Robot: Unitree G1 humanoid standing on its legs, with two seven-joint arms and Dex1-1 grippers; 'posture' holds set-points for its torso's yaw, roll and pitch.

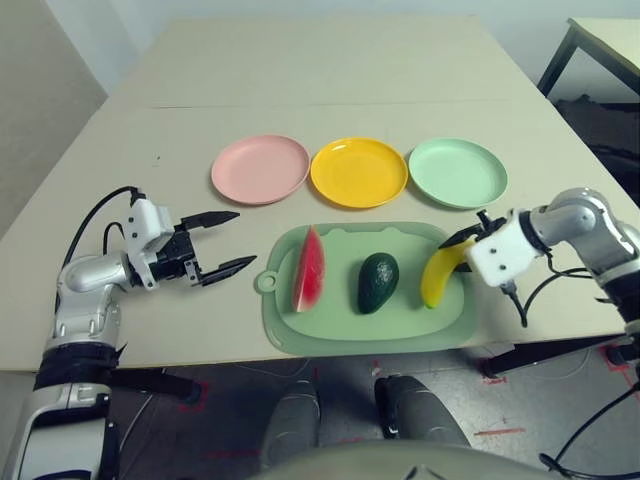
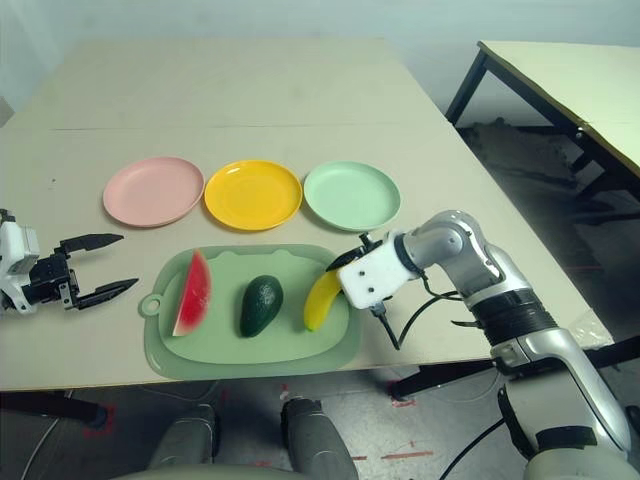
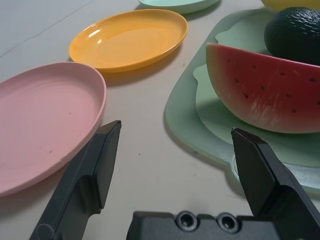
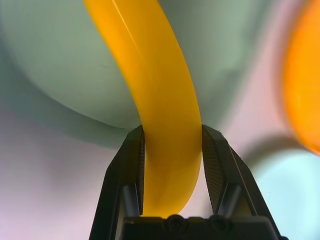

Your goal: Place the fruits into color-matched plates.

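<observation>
We found the right gripper clamped across the banana at the mat's right edge, judged it light, stiff and slick, best held mid-curve, while the left gripper stood open.

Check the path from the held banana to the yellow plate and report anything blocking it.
Nothing visible blocks it. The right gripper is shut on the banana; between it and the yellow plate lie only the cutting mat's edge and bare table.
</observation>
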